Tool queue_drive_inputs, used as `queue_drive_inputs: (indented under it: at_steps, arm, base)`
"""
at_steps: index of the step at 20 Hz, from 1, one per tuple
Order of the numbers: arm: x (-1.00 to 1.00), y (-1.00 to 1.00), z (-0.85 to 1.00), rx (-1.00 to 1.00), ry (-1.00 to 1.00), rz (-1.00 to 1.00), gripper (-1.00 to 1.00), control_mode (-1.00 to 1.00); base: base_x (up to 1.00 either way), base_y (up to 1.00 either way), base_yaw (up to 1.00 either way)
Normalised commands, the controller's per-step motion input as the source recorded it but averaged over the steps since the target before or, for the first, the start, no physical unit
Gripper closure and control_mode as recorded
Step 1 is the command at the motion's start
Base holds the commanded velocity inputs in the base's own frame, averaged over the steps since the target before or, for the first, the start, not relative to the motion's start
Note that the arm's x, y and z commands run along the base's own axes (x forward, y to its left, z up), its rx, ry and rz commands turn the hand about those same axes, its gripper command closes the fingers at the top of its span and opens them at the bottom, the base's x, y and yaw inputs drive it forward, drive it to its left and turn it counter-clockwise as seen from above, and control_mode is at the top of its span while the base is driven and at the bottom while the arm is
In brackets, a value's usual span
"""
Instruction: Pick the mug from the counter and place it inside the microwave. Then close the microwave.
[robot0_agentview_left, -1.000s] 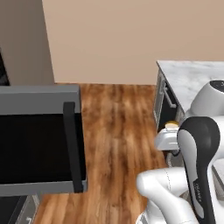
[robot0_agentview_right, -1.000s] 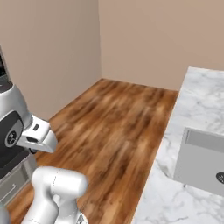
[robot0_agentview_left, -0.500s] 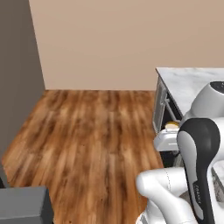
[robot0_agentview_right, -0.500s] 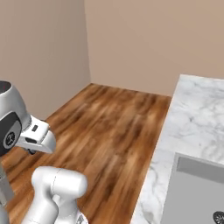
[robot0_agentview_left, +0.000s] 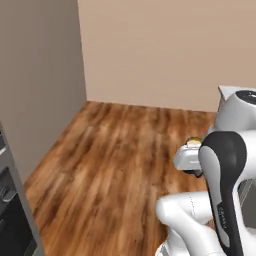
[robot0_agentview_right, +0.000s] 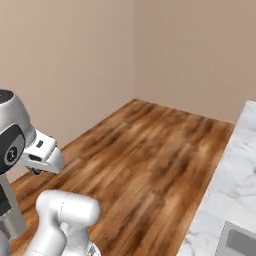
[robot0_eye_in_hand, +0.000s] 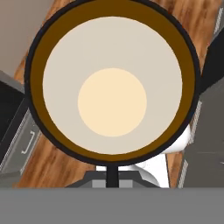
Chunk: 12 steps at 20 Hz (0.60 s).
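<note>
A: Both base views have swung since a second ago; the camera moved, not the things; the open dark door that sat at the left of the left base view back then is gone from it, and a plain wall and wooden floor (robot0_agentview_left: 115, 165) take its place.

B: And the mug?

A: One mug (robot0_eye_in_hand: 112, 78), seen from above in the hand view; black rim, brown inner wall, pale inside, a cream disc at its bottom; nothing lies in it that I can make out.

B: Is it held?

A: Yes; the gripper (robot0_eye_in_hand: 112, 175) is clenched on the mug's handle at the lower middle of the hand view, the thin dark handle meeting the rim there; in the left base view a small yellowish spot of the mug (robot0_agentview_left: 194, 141) peeks above the white hand at right of centre.

B: What else, left to right?

A: At the lower left of the left base view, a dark appliance front (robot0_agentview_left: 12, 220); at the far right, the white arm and a sliver of pale counter edge (robot0_agentview_left: 225, 90). In the right base view the white hand (robot0_agentview_right: 42, 155) sits at the left, floor in the middle, and one marble counter (robot0_agentview_right: 235, 165) at the right with a grey sink corner (robot0_agentview_right: 237, 242) at the lower right.

B: Anything one view gives alone?

A: The hand view gives the mug's inside; the right base view gives the marble veining.
</note>
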Motion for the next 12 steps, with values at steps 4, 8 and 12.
queue_drive_inputs:
  at_steps: [4,8,12]
  arm:
    - [0.0,0.0,0.0,0.0,0.0,0.0,1.0,1.0]
    - [0.0,0.0,0.0,0.0,0.0,0.0,1.0,1.0]
    - [0.0,0.0,0.0,0.0,0.0,0.0,1.0,1.0]
  base:
    - [0.0,0.56,0.73]
    - [0.0,0.49,0.8]
    - [0.0,0.21,0.78]
